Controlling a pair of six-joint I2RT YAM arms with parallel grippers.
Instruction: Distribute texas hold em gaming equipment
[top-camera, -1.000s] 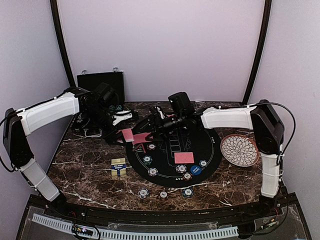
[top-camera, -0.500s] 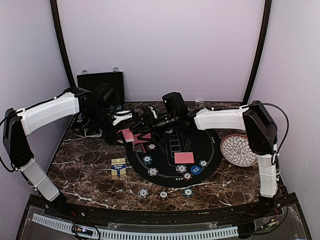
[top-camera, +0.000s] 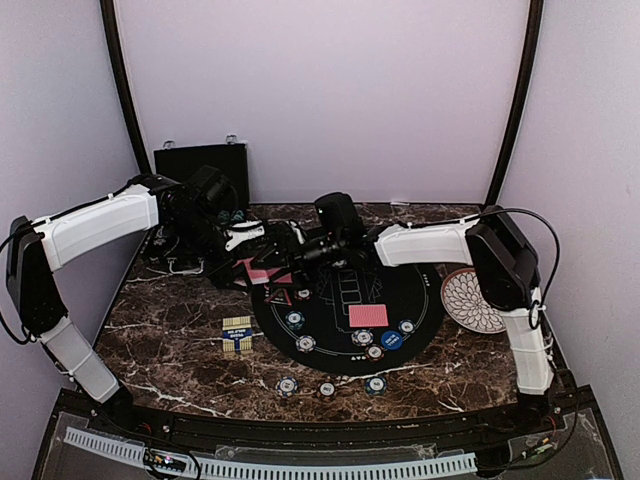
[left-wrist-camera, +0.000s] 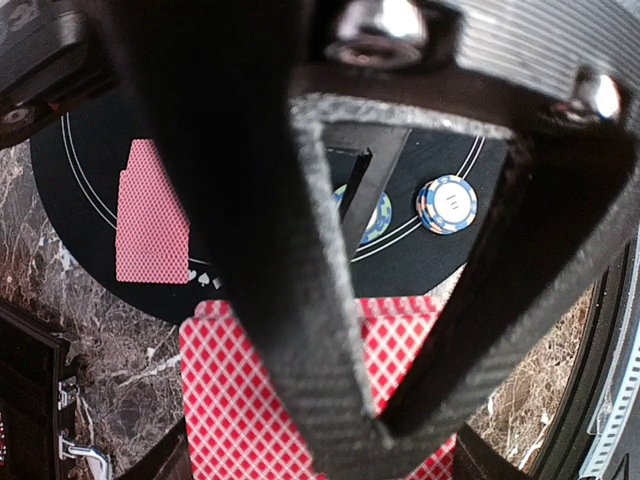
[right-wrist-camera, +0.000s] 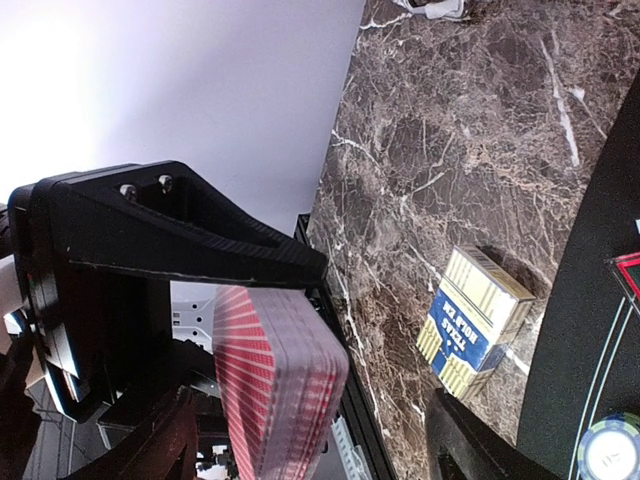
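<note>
My left gripper (top-camera: 240, 262) is shut on a deck of red-backed playing cards (top-camera: 262, 271), held above the left rim of the black round mat (top-camera: 420, 300). In the left wrist view its fingers (left-wrist-camera: 330, 380) pinch the deck (left-wrist-camera: 225, 390). My right gripper (top-camera: 283, 252) is open right beside the deck. In the right wrist view the deck (right-wrist-camera: 280, 380) stands between its open fingers (right-wrist-camera: 170, 440), apart from them. Dealt cards (top-camera: 368, 316), several chips (top-camera: 295, 320) and a blue button disc (top-camera: 391, 340) lie on the mat.
A Texas Hold'em card box (top-camera: 237, 333) lies left of the mat. Three chips (top-camera: 326, 389) sit near the front edge. A white petal plate (top-camera: 468, 300) rests at the right, partly behind my right arm. A black case (top-camera: 200, 160) stands at the back left.
My right arm has swung left, bringing its open gripper up to the deck. The left arm and the deck have stayed where they were.
</note>
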